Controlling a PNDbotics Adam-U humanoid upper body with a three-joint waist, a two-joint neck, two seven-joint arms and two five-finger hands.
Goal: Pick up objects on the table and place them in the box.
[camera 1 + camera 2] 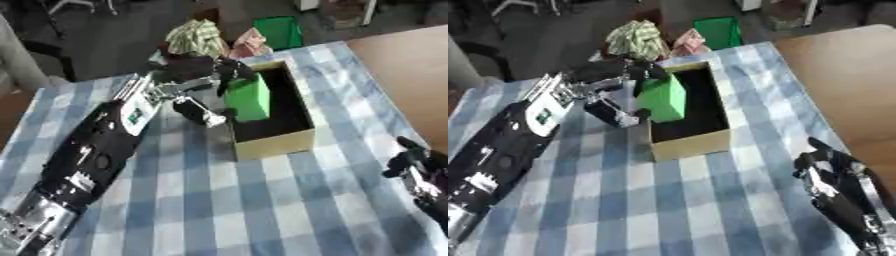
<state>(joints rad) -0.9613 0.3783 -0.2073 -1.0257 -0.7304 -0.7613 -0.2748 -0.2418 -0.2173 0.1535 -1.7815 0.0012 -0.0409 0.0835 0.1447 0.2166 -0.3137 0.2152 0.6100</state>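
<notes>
The left hand (pixel 199 82) reaches across the checked table (pixel 262 200) with fingers and thumb curled round a green block (pixel 249 97), holding it over the near-left part of the open box (pixel 293 139). The block stands tilted, its lower end inside the box opening and close against the left wall; whether it touches the wall or the floor of the box cannot be told. The step in hand is judged to be the placing: the block is carried in but not yet released. The next move calls for lowering the block clear of the left wall, then spreading the fingers and lifting the hand straight up so that nothing catches the rim. Most of the dark interior to the right of the block is free, so there is room to shift inward. Beyond the box, past the table's far edge, lie a striped bundle (pixel 194 37) and a pink object (pixel 249 42), off the table in the background. The right hand (pixel 829 172) rests idle at the lower right, fingers relaxed and apart, well away from the box.
</notes>
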